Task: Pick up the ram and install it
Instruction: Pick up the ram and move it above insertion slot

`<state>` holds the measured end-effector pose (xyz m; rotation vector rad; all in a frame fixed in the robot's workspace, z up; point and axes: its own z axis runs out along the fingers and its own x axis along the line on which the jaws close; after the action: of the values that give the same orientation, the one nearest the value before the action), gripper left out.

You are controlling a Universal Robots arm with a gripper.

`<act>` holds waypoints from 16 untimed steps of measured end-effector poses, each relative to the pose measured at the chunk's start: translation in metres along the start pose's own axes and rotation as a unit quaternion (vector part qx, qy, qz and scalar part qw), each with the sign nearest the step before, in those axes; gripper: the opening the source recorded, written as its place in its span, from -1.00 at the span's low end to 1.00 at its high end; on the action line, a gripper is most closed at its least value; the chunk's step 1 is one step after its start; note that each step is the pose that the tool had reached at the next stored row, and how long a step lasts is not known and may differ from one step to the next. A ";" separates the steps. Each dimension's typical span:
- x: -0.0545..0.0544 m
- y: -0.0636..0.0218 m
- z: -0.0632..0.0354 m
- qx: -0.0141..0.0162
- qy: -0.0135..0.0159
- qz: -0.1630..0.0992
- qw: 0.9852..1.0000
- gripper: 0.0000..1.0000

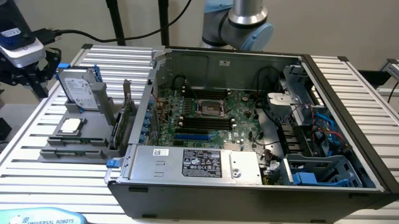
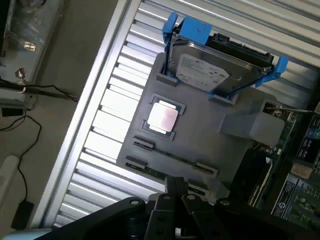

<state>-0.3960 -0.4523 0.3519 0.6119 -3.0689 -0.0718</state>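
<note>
Wrist view: gripper (image 2: pixel 179 189) is being held shut, empty; ram (image 2: pixel 172 159), just beyond fingertips, is likely being struck, not straddled, if approached closed.

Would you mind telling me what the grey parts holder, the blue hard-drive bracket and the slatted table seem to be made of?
Grey parts holder: probably plastic, matte and uniform, with moulded pockets.
Blue hard-drive bracket: likely plastic, saturated colour, thin rails.
Slatted table: apparently aluminium, bright ribbed profiles reflecting light.
</note>
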 end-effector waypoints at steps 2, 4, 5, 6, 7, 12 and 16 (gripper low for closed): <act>0.000 0.0000 0.0005 0.000 0.001 -0.019 1.000 -0.79; 0.000 -0.0001 0.0010 0.000 0.002 -0.036 0.999 -0.79; 0.000 -0.0001 0.0013 0.000 0.002 -0.045 0.999 -0.79; 0.000 -0.0001 0.0015 0.000 0.003 -0.054 0.999 -0.79; 0.000 -0.0001 0.0017 0.000 0.003 -0.063 0.998 -0.79; 0.000 -0.0002 0.0029 0.000 0.005 -0.109 0.994 -0.79; 0.000 -0.0002 0.0039 0.000 0.007 -0.145 0.989 -0.79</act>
<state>-0.3959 -0.4523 0.3480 1.0477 -2.9419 -0.0683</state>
